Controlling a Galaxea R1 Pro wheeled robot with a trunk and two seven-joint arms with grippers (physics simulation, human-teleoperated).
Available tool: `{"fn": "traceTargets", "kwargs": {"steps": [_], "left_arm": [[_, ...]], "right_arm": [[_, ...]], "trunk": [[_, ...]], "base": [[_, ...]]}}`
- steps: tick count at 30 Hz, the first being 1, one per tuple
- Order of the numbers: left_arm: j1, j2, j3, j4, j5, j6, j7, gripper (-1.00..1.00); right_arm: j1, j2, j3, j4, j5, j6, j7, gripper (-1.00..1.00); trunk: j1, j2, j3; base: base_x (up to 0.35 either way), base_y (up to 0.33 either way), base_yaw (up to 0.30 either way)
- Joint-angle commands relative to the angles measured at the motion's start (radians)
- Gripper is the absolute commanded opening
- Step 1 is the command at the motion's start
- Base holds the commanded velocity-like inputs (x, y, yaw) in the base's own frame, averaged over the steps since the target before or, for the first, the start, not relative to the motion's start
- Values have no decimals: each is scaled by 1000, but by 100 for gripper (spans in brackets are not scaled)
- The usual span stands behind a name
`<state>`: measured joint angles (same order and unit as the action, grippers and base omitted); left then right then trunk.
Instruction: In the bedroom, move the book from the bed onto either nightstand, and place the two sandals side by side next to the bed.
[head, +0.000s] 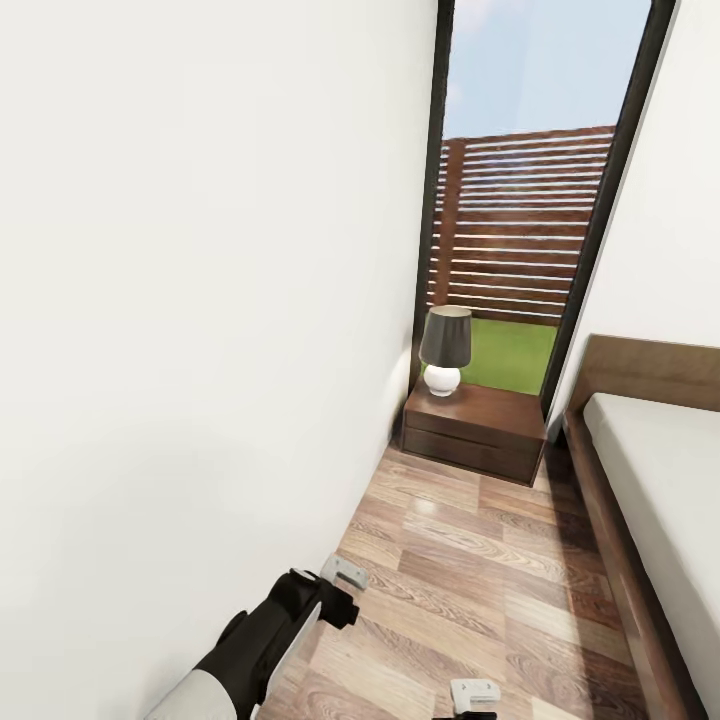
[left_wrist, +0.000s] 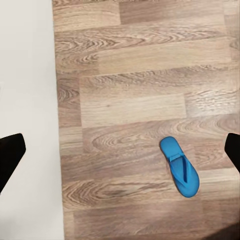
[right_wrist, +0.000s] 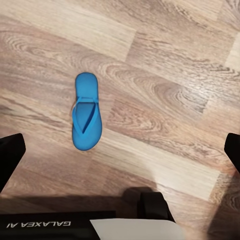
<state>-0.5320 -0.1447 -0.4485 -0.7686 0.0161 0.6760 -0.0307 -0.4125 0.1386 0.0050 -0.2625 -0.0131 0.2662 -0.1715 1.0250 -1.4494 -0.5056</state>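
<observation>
Open left tool (left_wrist: 120, 150) hangs above sandal (left_wrist: 180, 166).

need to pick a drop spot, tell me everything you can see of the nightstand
The nightstand is a low, squarish cabinet of dark reddish-brown wood with a smooth top and a drawer front crossed by a horizontal seam. It stands upright on the plank floor below the window, between the white wall and the bed. A lamp sits on its left half; the rest is bare.
</observation>
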Motion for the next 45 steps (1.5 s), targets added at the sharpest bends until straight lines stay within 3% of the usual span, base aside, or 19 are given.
{"fn": "traceTargets", "kwargs": {"steps": [1,45], "left_arm": [[-1,0,-1,-3,2,6,-2,100],[-2,8,-3,-57,10,6,-8,100]], "right_arm": [[0,1,1,-3,-1,7,-4,100],[-44,1,1,-6,1,19,-5,100]], "trunk": [[0,-1,-1],[0,-1,-1]], "base": [[0,0,0],[0,0,0]]}}
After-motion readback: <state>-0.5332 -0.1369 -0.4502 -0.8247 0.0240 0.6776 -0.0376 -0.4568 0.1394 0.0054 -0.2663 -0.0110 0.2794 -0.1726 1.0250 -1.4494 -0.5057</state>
